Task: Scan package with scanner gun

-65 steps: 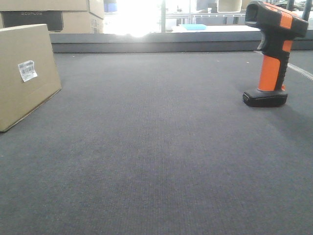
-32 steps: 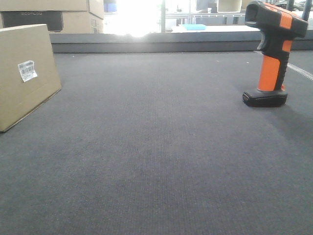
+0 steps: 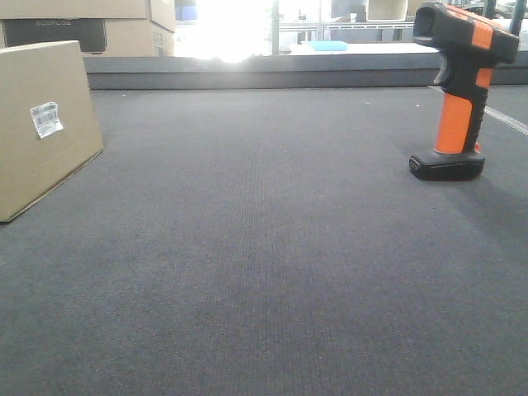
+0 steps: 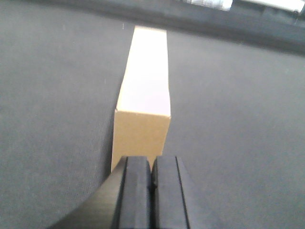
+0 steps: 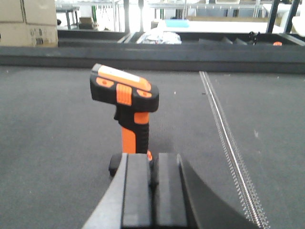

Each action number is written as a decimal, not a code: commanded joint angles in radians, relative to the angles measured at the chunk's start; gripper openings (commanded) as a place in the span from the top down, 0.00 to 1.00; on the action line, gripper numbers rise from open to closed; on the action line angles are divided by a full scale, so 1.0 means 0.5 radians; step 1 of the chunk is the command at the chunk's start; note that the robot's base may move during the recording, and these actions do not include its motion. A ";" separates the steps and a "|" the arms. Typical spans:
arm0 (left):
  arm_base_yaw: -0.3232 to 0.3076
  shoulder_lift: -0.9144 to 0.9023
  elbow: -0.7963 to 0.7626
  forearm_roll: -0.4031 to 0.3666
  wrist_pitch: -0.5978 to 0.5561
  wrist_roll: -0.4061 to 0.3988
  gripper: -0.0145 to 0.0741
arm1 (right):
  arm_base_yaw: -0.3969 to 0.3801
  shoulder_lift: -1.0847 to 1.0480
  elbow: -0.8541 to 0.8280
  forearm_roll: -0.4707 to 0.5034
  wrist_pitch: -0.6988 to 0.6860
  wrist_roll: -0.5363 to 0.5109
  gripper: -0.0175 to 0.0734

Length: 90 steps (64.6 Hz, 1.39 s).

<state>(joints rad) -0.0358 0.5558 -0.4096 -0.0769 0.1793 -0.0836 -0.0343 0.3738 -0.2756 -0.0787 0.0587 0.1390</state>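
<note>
At left edge, package [image 3: 37, 124] cropped, scanner gun [image 3: 459, 87] whole

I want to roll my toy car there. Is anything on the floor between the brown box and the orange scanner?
Nothing: the front view shows only bare dark mat between the package and the scanner gun.

Left end effector [image 4: 152, 183]: fingers pressed together, no gap, holding nothing. Right end effector [image 5: 153, 183]: fingers likewise pressed together, holding nothing. Both point forward, held level.
</note>
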 commanded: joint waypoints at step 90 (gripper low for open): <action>0.001 -0.812 0.092 0.045 -0.095 -0.012 0.96 | -0.005 -0.584 0.256 0.410 -0.132 -0.571 0.99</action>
<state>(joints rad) -0.0358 0.1550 -0.3641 -0.0583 0.1511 -0.0836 -0.0343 0.1403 -0.1780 0.1004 0.0000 -0.1116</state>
